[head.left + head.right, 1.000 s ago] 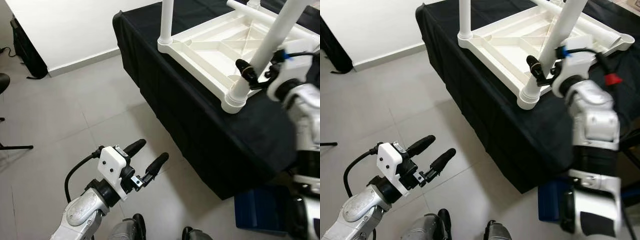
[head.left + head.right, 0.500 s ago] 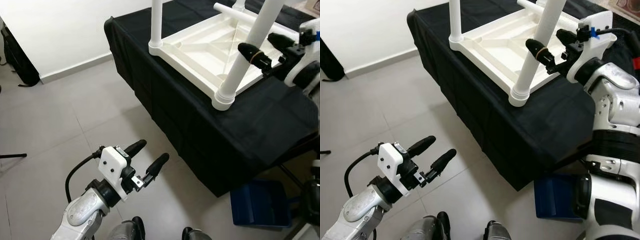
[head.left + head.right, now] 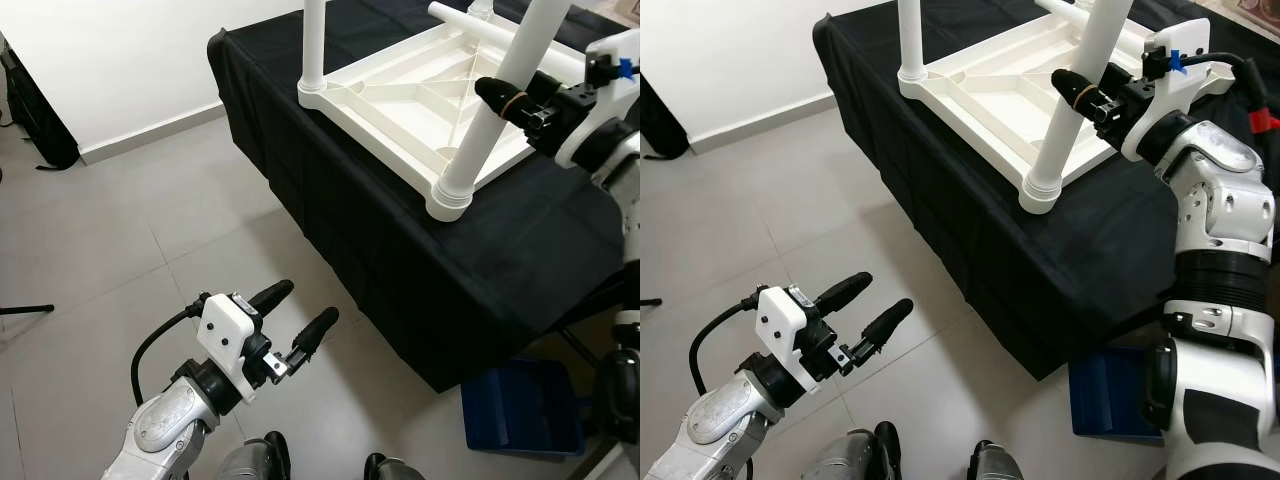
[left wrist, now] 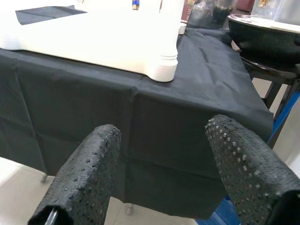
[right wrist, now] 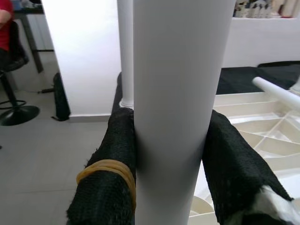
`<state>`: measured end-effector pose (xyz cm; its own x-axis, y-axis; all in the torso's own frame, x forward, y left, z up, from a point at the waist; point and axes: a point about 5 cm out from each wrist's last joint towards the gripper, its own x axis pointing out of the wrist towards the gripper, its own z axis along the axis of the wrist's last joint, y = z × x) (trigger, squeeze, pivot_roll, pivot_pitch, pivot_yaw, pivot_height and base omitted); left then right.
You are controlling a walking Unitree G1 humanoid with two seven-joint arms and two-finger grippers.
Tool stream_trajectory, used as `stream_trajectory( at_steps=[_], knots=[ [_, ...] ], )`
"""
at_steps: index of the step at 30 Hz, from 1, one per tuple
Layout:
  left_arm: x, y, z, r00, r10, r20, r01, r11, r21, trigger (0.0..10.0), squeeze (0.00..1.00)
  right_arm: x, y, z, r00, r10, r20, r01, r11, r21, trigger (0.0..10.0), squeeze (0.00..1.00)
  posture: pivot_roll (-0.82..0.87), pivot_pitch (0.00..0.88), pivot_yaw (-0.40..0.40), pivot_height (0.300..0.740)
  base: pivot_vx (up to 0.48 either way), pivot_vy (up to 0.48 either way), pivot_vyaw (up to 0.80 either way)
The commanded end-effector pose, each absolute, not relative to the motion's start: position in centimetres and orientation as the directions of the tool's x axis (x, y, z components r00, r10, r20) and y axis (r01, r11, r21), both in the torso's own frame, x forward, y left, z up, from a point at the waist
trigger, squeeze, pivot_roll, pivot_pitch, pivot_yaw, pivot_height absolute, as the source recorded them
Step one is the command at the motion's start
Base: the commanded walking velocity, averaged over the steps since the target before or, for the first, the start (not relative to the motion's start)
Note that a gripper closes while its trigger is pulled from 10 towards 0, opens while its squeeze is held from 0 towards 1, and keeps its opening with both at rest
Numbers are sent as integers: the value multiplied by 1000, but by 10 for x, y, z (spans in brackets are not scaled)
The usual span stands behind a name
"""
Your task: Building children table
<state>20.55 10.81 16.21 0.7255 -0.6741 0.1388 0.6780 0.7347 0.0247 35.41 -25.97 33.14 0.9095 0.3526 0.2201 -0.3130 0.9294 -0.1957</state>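
Table (image 3: 400, 95) lay upside down on black cloth (image 3: 520, 240), right gripper (image 3: 1102, 92) clenched on the near corner leg (image 3: 1070, 115), apparently seating it; next likely a firm push into the socket; left gripper (image 3: 295, 312) idle, released, beside the table.

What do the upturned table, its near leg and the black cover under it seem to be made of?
Upturned table and near leg: likely moulded plastic, smooth white, with ribs underneath. Black cover: thin matte fabric, judging by its creases and drape.
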Motion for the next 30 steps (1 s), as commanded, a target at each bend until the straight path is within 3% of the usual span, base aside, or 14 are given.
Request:
stream_trajectory(
  at_steps=[1,4,5,6,9,12,20,21,26,27,30],
  knots=[
    [203,109,157,726,-677,121,681,732,10,10000,0,355,-263,322,963,206,172,-159,954,-253,0,0,-2,231,-14,740,0,0,0],
    [203,109,157,727,-676,121,680,733,10,10000,0,355,-258,317,979,118,166,-64,952,-300,0,0,-4,230,-14,740,0,0,0],
    [204,109,157,728,-675,121,679,734,10,10000,0,352,-257,307,988,-29,149,69,959,-275,0,0,-6,229,-12,740,0,0,0],
    [204,109,157,728,-675,121,679,734,10,10000,0,352,-257,307,988,-29,149,69,959,-275,0,0,-6,229,-12,740,0,0,0],
    [205,108,156,728,-675,121,679,734,11,10000,0,340,-244,280,963,-252,93,268,925,-269,0,0,-5,228,-12,740,0,0,0],
    [205,108,157,728,-675,121,679,734,11,10000,0,340,-234,272,967,-243,71,253,934,-253,0,0,-4,227,-11,740,0,0,0],
    [206,109,157,729,-673,123,677,736,10,10000,0,346,-239,276,963,-262,59,269,944,-193,0,0,-9,228,-13,740,0,0,0],
    [206,109,157,730,-673,123,677,736,10,10000,0,347,-237,277,970,-237,59,244,955,-167,10000,0,-9,229,-14,740,0,0,0],
    [206,109,157,730,-672,122,676,737,10,10000,0,347,-231,276,984,-172,52,177,975,-132,10000,0,-10,230,-13,740,0,0,0],
    [206,109,157,730,-672,122,676,737,10,10000,0,347,-232,276,987,-151,52,157,979,-132,10000,1000,-9,229,-12,740,0,0,0],
    [206,109,157,731,-672,121,676,737,10,10000,0,345,-233,278,993,-101,56,107,988,-111,10000,1000,-8,230,-12,740,0,0,0]
  ],
)
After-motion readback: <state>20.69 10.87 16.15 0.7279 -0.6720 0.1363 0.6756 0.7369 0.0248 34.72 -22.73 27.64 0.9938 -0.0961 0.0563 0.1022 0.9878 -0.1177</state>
